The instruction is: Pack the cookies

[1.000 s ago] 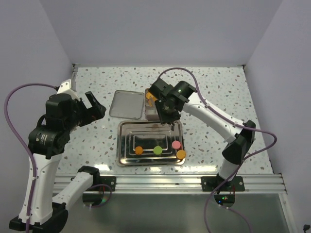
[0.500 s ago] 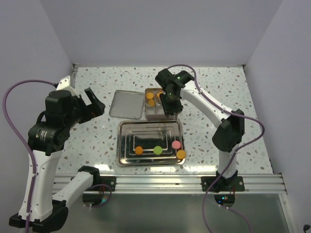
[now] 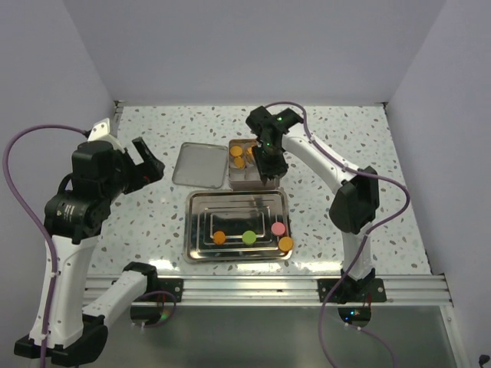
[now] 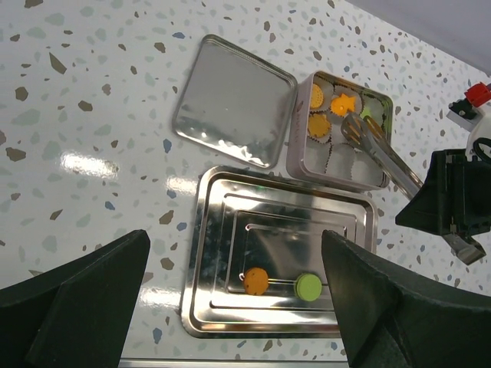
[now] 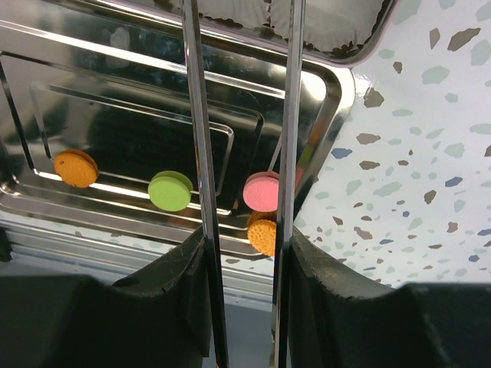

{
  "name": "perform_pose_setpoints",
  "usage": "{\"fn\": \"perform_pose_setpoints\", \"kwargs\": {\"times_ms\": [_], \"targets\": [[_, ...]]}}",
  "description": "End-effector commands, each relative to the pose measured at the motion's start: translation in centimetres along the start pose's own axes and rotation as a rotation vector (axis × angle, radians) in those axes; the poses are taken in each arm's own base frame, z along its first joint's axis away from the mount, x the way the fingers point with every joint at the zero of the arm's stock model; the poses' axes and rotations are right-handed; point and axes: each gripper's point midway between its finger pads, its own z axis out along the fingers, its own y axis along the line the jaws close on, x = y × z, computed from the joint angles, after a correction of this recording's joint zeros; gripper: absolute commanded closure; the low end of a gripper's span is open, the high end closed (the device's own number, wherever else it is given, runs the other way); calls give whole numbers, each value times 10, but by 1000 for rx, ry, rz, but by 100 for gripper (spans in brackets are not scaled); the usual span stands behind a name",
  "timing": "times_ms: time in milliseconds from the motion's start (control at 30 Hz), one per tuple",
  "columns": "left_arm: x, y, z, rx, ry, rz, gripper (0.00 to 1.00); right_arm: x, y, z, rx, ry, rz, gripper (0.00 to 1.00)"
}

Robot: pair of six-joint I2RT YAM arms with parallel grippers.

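Several cookies lie on the steel tray: orange, green, pink and a second orange one. More orange cookies and a green one sit in the pink tin. My right gripper is shut on metal tongs, whose tips reach into the tin. In the right wrist view the tong arms stand apart and their tips are cut off at the top edge. My left gripper hangs open, high at the left, holding nothing.
The tin's lid lies flat left of the tin. White paper cups line the tin's near compartments. The tray's right rim borders speckled tabletop. A metal rail runs along the near edge.
My right arm carried the tongs from the tray's far edge back over the tin. The left arm shifted only slightly. The tray's cookies stayed put.
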Motion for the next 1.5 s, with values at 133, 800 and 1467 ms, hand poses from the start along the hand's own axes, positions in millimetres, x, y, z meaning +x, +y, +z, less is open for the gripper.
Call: {"fn": "perform_pose_setpoints", "kwargs": {"times_ms": [133, 800, 1467], "targets": [[-15, -6, -3, 10, -46, -5, 0, -10, -4, 0, -20, -15, -12, 64], [-13, -7, 1, 17, -43, -23, 0, -30, -9, -7, -27, -41, -5, 53], [-5, -7, 3, 29, -27, -20, 0, 45, 32, -67, -76, -100, -94, 53]]}}
